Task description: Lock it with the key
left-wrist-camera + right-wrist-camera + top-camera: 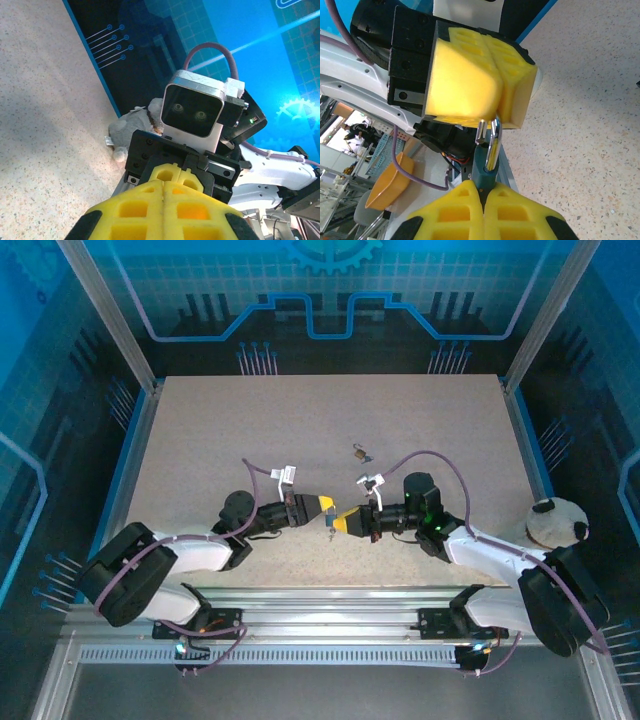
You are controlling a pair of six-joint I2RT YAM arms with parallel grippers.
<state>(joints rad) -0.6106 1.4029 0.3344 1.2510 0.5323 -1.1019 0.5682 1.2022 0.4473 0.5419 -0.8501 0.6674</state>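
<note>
A teal padlock [484,167] sticks up from between the yellow pads of my right gripper [482,189], which is shut on its body. Its silver shackle [492,142] stands open, one leg hanging free above the body. The top of the shackle vanishes into the seam of my left gripper [501,117], which is shut on it. Seen from above, the left gripper [327,508] and the right gripper [341,521] meet tip to tip at the table's middle. A small key [360,453] lies on the table just beyond them, touched by neither.
A grey plush toy [131,126] lies by the table's right edge, seen from above as a round pale shape [554,521]. Blue walls and metal posts ring the speckled table [250,420]. An aluminium rail [330,605] runs along the near edge.
</note>
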